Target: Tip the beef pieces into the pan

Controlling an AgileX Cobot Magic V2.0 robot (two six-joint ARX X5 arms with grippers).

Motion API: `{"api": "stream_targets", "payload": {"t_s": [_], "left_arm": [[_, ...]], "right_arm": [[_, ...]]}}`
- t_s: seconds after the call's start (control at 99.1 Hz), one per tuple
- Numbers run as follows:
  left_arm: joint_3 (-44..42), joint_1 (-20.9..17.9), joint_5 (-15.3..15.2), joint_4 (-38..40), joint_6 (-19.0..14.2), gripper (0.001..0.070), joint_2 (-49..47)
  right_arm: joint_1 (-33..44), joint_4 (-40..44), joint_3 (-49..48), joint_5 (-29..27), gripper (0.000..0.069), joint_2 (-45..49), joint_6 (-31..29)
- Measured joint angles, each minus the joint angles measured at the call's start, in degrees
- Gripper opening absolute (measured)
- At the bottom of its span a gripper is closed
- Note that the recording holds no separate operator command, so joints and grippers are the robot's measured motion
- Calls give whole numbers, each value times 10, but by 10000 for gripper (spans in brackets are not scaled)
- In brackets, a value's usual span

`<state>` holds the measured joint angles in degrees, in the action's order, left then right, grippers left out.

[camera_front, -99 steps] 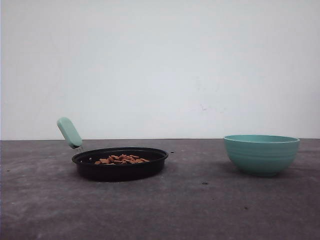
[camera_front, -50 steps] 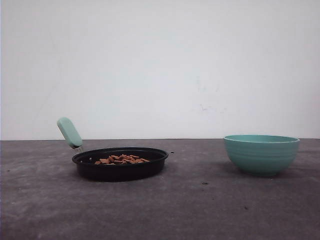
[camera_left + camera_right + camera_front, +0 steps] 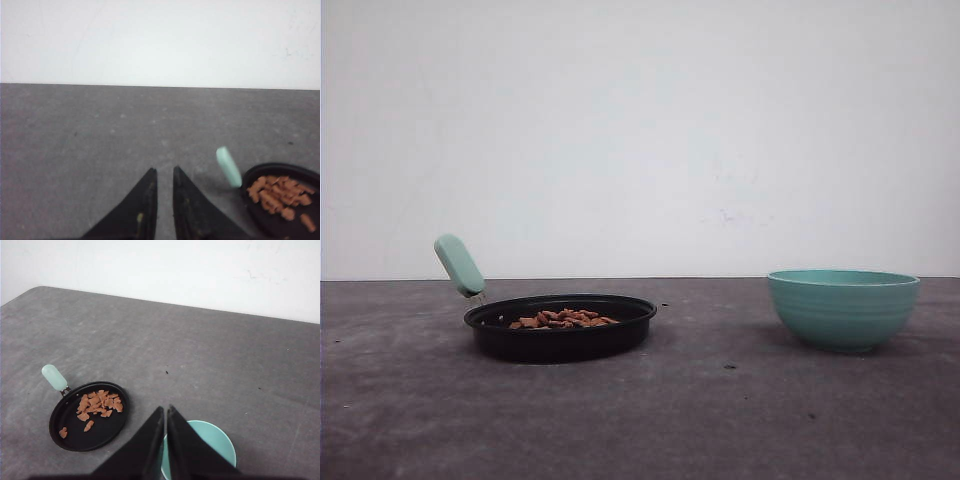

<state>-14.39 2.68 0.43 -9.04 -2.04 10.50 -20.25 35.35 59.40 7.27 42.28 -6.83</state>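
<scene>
Beef pieces heaped inside frying pan, well left of teal bowl on bench. Pour looks done (bowl interior appears empty). Left end effector, right end effector: fingers nearly together, gripping nothing.

One pan sits on the table. One bowl stands well right of the pan. In the pan lie many beef pieces, too small to count.
</scene>
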Motion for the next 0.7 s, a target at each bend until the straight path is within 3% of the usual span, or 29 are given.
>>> {"api": "stream_targets", "payload": {"t_s": [0.252, 0.697], "left_arm": [[96, -6, -37, 3, 6, 30, -67], [125, -6, -38, -12, 10, 30, -103]], "right_arm": [[0, 0, 0, 0, 7, 0, 0], [0, 0, 0, 0, 7, 0, 0]]}}
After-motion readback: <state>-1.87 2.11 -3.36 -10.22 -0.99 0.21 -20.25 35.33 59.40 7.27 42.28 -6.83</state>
